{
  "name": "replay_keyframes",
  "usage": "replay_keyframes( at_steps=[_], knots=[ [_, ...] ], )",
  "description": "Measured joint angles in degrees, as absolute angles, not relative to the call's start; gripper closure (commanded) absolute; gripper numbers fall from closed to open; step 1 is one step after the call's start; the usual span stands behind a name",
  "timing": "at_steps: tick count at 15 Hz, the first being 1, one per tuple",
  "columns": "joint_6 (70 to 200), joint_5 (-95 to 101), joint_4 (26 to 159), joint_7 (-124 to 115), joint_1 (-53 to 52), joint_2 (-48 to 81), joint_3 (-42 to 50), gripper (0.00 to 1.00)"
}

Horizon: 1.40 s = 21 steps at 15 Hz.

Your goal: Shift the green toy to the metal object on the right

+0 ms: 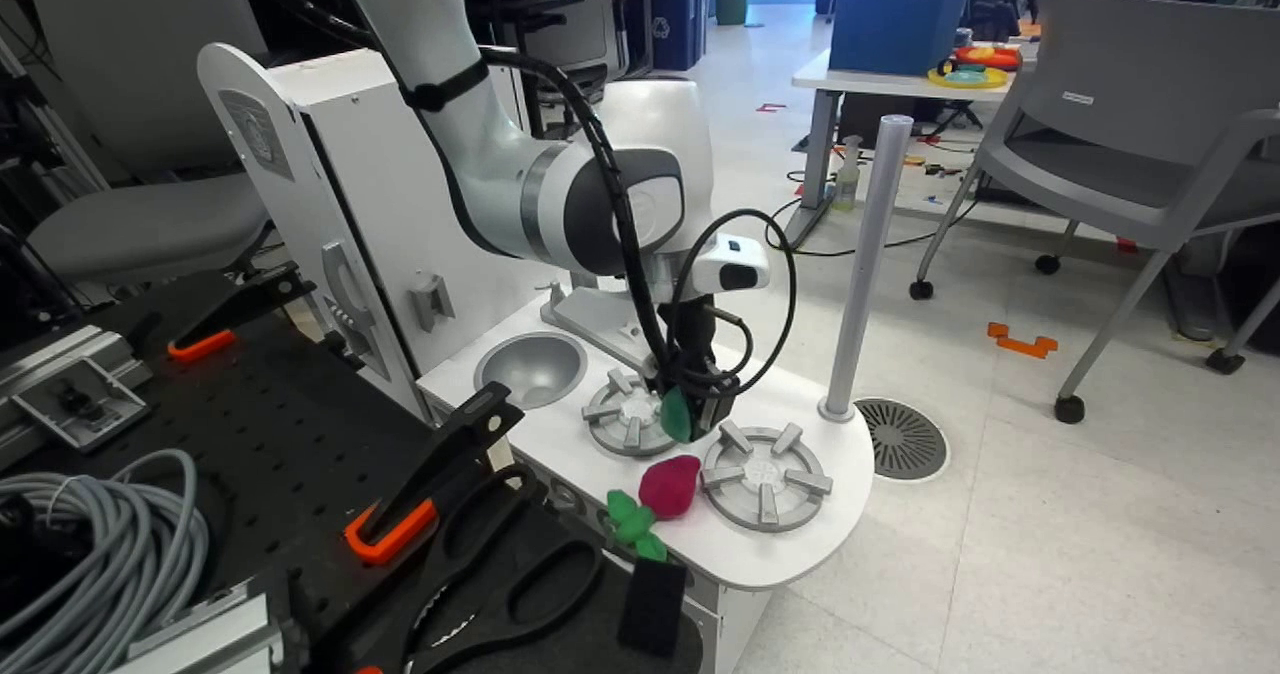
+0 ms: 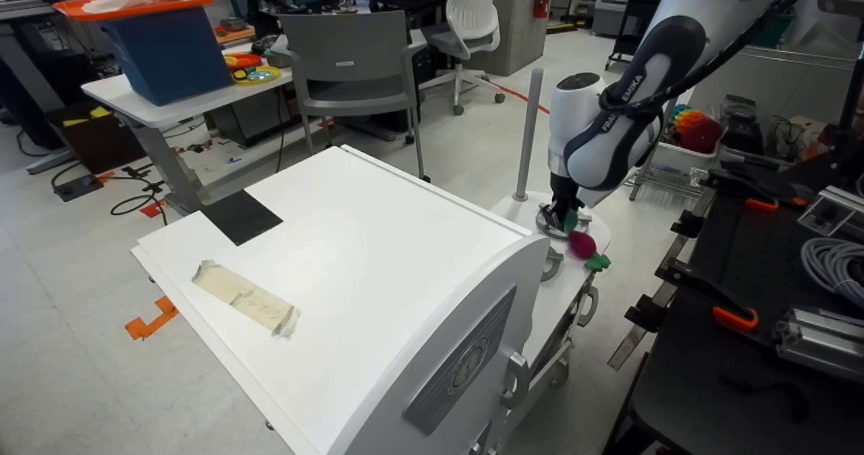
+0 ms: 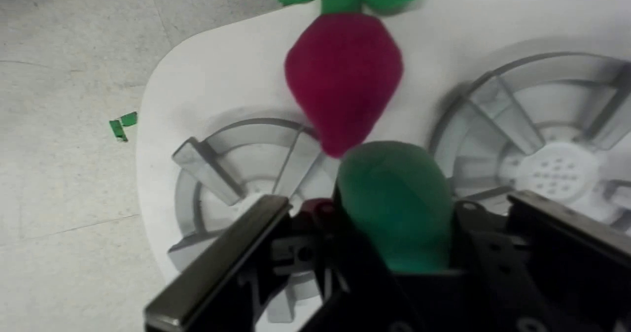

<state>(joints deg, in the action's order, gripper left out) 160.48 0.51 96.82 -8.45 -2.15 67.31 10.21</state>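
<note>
The carry is judged to be the step in hand: the grasp appears made, and the placing is not yet done. The green toy (image 1: pixel 676 414) is held by the gripper (image 3: pixel 399 209), whose jaws are clamped on its sides. It is held over the gap between the metal grate (image 1: pixel 766 479) at the rounded end of the tabletop (image 1: pixel 840 519), taken as the goal, and the twin grate (image 1: pixel 630 419) nearer the sink (image 1: pixel 532 372). It seems to be clear of the surface, though by how much cannot be told.

A sideways shift toward the rounded end, roughly along the long edge beside the black workbench (image 1: pixel 290 514), seems called for next, followed by lowering onto the spokes and release. The pink toy (image 1: pixel 669 486), which is seen between the goal and that long edge with its leaves past the edge, would best be avoided.

The green toy's domed end is turned toward the same long edge; its opposite end is hidden among the fingers (image 3: pixel 475 223). Its long axis can be judged only in part: in the wrist view it is seen to run from the fingers toward that edge, while in an exterior view the visible part looks taller than wide.
</note>
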Motion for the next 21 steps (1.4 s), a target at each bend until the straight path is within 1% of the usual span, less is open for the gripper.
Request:
replay_keyframes(
  at_steps=[8,16,17,18,19,20,21],
  knots=[
    [158.83,-0.22,90.18,-13.7,1.38,68.97,13.55,0.93],
    [151.52,-0.26,79.27,-16.38,2.35,77.06,13.28,0.93],
    [151.1,-0.26,78.09,-16.44,2.35,78.12,13.1,0.81],
    [150.53,-0.26,76.93,-16.46,2.34,79.14,12.99,0.47],
    [149.97,-0.26,75.86,-16.46,2.34,79.97,12.99,0.48],
    [149.14,-0.26,74.98,-16.49,2.35,80.39,13.02,0.46],
    [148.01,-0.26,74.25,-16.58,2.38,80.57,13.03,0.38]
  ],
)
